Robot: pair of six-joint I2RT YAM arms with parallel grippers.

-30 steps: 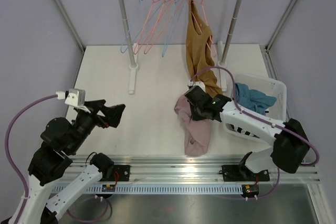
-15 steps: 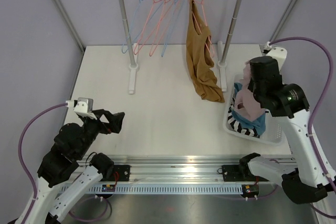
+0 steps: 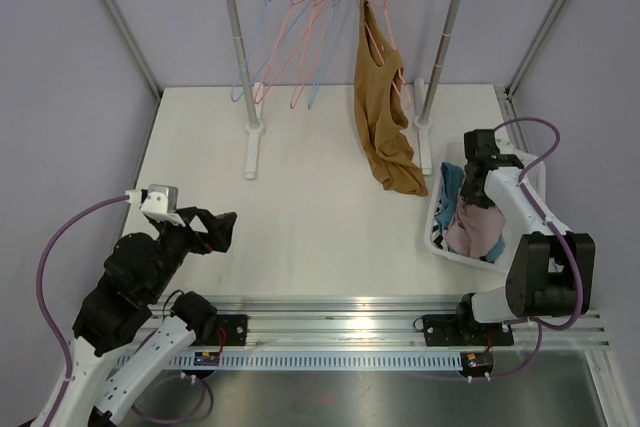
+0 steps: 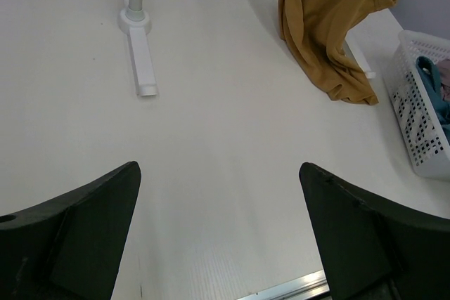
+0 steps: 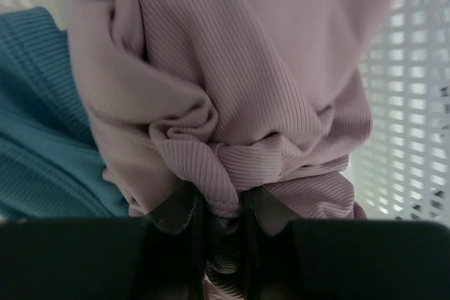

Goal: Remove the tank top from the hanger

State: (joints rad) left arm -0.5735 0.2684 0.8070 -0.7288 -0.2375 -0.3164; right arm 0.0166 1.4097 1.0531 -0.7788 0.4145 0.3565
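The brown tank top (image 3: pixel 380 117) hangs on a pink hanger (image 3: pixel 390 7) at the right end of the rail, its hem touching the table; it also shows in the left wrist view (image 4: pixel 330 26). My right gripper (image 3: pixel 472 205) reaches down into the white basket (image 3: pixel 533 169) and is shut on a pink ribbed garment (image 5: pixel 267 68), pinched between the jaws (image 5: pixel 221 209). My left gripper (image 3: pixel 222 230) is open and empty above the bare table at the near left, far from the tank top; its fingers (image 4: pixel 77 230) frame the table.
A clothes rack (image 3: pixel 240 57) stands at the back with several empty pink and blue hangers (image 3: pixel 300 37). Its foot (image 4: pixel 140 47) lies on the table. The basket also holds a teal garment (image 5: pixel 35 138) beside the pink one.
My right arm carried the pink garment from the table's middle over to the basket and lowered it in. My left arm drew back slightly.
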